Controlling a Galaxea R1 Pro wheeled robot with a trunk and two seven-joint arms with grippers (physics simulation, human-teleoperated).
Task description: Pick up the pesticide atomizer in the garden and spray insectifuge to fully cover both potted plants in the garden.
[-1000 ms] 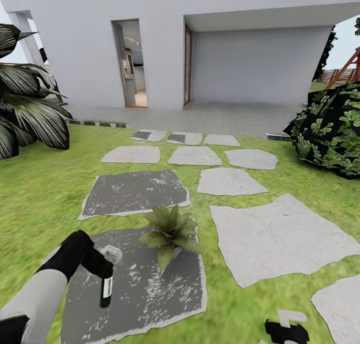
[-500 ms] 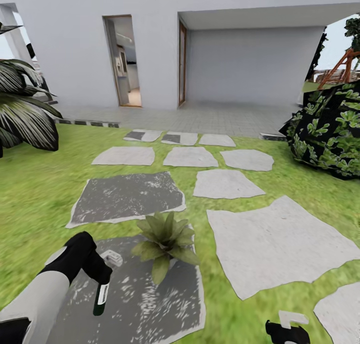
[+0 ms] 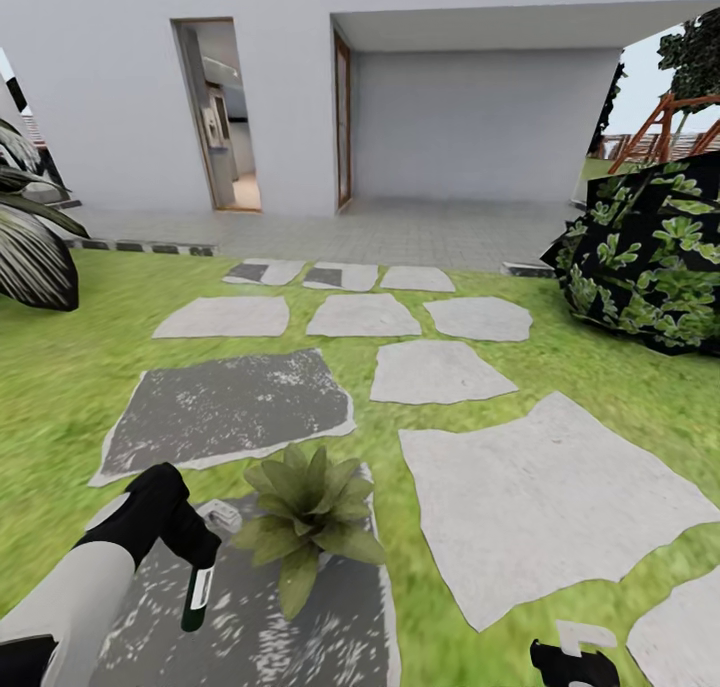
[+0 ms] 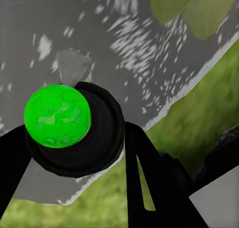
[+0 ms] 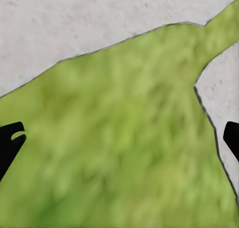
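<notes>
My left gripper (image 3: pixel 203 555) is shut on the pesticide atomizer (image 3: pixel 194 599), a small dark bottle with a pale label that hangs downward from the fingers over a dark grey stepping stone (image 3: pixel 300 637). In the left wrist view the atomizer (image 4: pixel 74 131) shows end-on as a dark ring with a bright green disc, clamped between the black fingers (image 4: pixel 149 183). A potted plant (image 3: pixel 305 517), a low rosette of pointed green leaves, stands on the same stone just right of the bottle. My right gripper (image 3: pixel 572 659) sits low at the picture's bottom edge, and in the right wrist view this gripper (image 5: pixel 119 138) is open over grass.
Grey and white stepping stones (image 3: pixel 540 507) cross the lawn toward a paved terrace (image 3: pixel 400 232) and a white house with an open doorway (image 3: pixel 215 117). Palm fronds (image 3: pixel 30 257) reach in at the left. A large broad-leaved shrub (image 3: pixel 650 267) stands at the right.
The whole view has swung to the right and come closer, so the plant and stones sit further left and lower. The left gripper still holds the atomizer, now nearer the plant.
</notes>
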